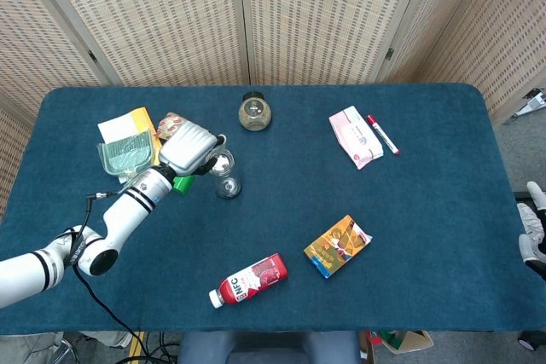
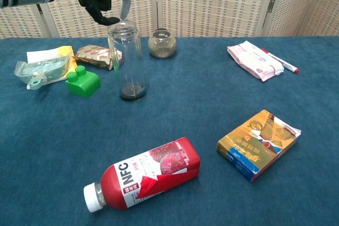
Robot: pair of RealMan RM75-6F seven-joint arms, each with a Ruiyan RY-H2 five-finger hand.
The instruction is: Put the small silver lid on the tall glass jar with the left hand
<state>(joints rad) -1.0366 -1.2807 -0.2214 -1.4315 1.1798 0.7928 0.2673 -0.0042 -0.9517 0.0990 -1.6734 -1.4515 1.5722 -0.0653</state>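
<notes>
The tall glass jar [image 2: 126, 62] stands upright left of the table's middle, also seen from above as the jar [image 1: 226, 178]. The small silver lid [image 2: 122, 24] lies on its mouth. My left hand [image 2: 101, 1] hovers over the jar's left rim with its fingers spread above the lid and not closed on it. In the head view the left hand [image 1: 189, 149] covers part of the jar's top. My right hand [image 1: 535, 240] barely shows at the right edge, beside the table; its fingers are unclear.
A green block [image 2: 83, 82] and snack packets [image 2: 46, 63] lie left of the jar. A round glass jar [image 2: 161, 44] stands behind it. A red bottle [image 2: 143, 175] lies in front, an orange box [image 2: 258, 144] at the right, and a pink pack [image 2: 254, 60] with a marker [image 2: 281, 62] lies far right.
</notes>
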